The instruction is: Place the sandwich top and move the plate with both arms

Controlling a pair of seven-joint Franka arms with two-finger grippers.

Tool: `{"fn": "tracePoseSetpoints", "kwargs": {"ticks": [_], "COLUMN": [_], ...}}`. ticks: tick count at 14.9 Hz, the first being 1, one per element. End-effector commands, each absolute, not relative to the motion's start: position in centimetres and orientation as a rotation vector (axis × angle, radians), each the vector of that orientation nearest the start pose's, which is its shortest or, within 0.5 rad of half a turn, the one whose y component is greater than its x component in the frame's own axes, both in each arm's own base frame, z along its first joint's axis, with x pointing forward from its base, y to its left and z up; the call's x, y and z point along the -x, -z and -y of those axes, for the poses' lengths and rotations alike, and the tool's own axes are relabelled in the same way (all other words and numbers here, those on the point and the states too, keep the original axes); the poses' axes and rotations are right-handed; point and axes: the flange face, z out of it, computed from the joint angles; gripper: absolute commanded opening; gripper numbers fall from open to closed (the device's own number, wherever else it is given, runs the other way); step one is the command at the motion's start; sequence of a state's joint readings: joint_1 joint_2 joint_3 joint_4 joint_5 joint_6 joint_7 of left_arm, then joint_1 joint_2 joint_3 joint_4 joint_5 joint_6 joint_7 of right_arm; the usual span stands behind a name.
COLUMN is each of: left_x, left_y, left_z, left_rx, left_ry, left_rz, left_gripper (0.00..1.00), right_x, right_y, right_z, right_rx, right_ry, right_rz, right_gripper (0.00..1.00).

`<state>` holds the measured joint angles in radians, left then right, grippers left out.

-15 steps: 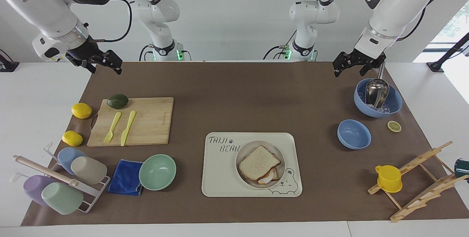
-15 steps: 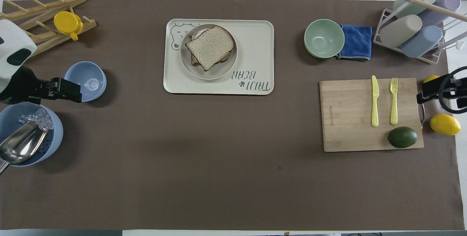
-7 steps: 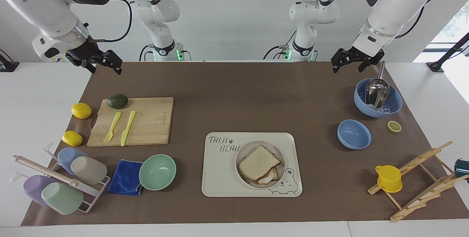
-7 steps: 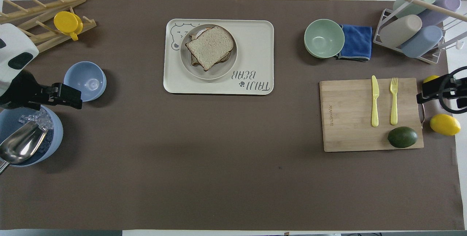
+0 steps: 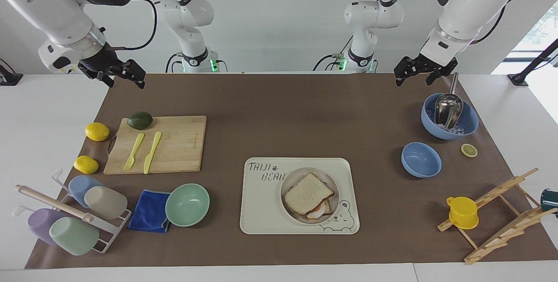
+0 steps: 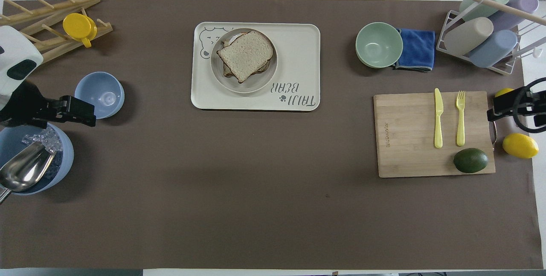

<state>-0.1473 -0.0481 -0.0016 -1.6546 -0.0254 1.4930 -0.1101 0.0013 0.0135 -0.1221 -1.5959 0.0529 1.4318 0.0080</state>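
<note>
The sandwich top (image 5: 307, 192) lies on a darker toasted slice with egg, on the plate (image 5: 292, 178). The plate stands on a cream bear tray (image 5: 261, 203) on the part of the table away from the robots. In the overhead view the sandwich top (image 6: 245, 54) covers most of the plate (image 6: 264, 82). My left gripper (image 5: 419, 73) hangs open and empty in the air over the mat beside the big blue bowl; it also shows in the overhead view (image 6: 81, 110). My right gripper (image 5: 125, 76) hangs open and empty over the mat's edge beside the cutting board (image 6: 409, 135).
A big blue bowl (image 5: 429, 123) with ice and a metal scoop and a small blue bowl (image 5: 420, 160) stand toward the left arm's end. A mint-green bowl (image 5: 187, 205), blue cloth, cup rack (image 5: 74, 216) and lemons stand toward the right arm's end.
My left gripper has risen a little and drawn back toward the robots. The right arm, the sandwich and the plate have not moved.
</note>
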Motion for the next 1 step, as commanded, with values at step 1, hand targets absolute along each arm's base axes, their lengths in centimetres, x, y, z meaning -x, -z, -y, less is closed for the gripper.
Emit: {"fn": "tracePoseSetpoints", "kwargs": {"ticks": [1], "left_x": [-52.25], "left_y": [-60.96], "left_z": [7.95], "left_rx": [3.156], "left_ry": [-0.192], "left_rz": [-0.041], "left_gripper": [1.0], "right_x": [-53.26], "right_y": [-59.56], "right_z": [6.0], "right_rx": [3.057], "right_ry": [-0.26], "right_rz": [-0.172], "right_gripper": [1.0]}}
